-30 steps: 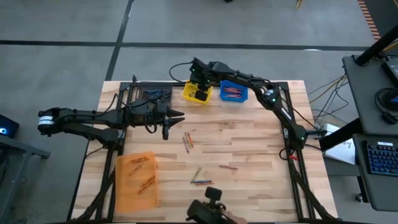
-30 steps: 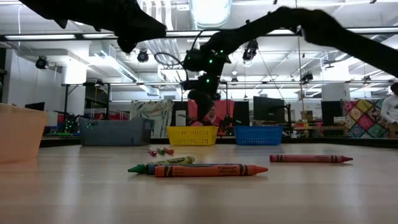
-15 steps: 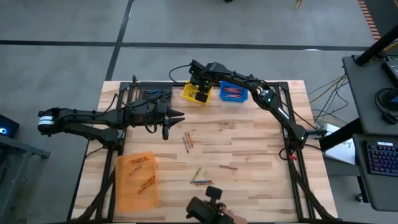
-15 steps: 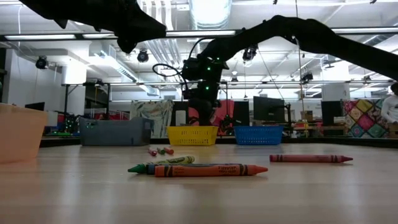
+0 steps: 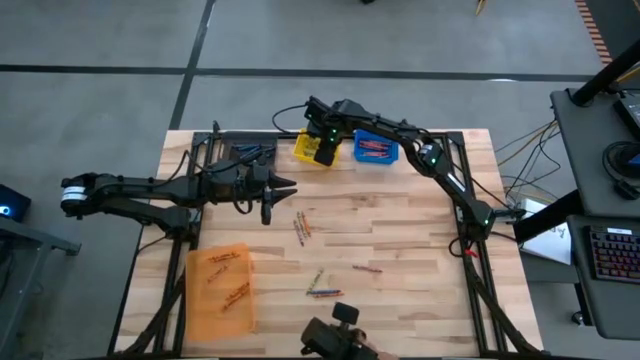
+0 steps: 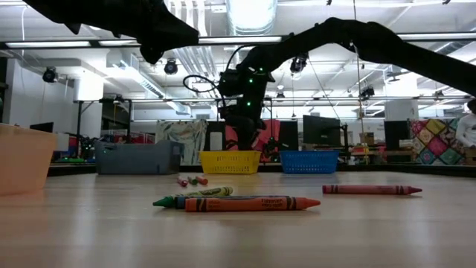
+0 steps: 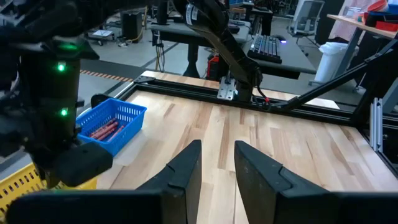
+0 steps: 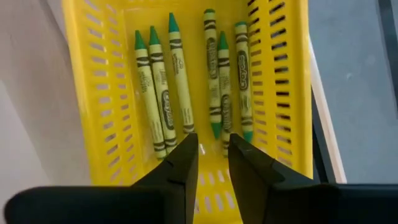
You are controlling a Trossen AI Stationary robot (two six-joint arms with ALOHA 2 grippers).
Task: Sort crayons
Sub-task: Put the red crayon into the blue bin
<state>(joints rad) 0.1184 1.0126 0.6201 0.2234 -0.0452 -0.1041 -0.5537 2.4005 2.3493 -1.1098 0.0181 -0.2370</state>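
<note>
- Right gripper (image 8: 208, 155) hangs over the yellow bin (image 8: 290, 93), fingers slightly parted, holding nothing (six green crayons (image 8: 180, 74) lie inside); descending could strike the bin wall.
- Left gripper (image 7: 217, 165), slightly parted and empty, waits mid-surface; loose crayons (image 5: 302, 226) could roll if nudged.

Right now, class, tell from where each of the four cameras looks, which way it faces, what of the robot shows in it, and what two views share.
High view: above, straight down on the table; both arms show, right gripper over the yellow bin.
Low view: table height, level across; arms overhead, loose crayons near.
Left wrist view: left gripper, fingers apart, facing across the table to its right side.
Right wrist view: right gripper's fingers, empty, above yellow-green crayons.
Shared: the yellow bin appears in the high, low and right wrist views.
</note>
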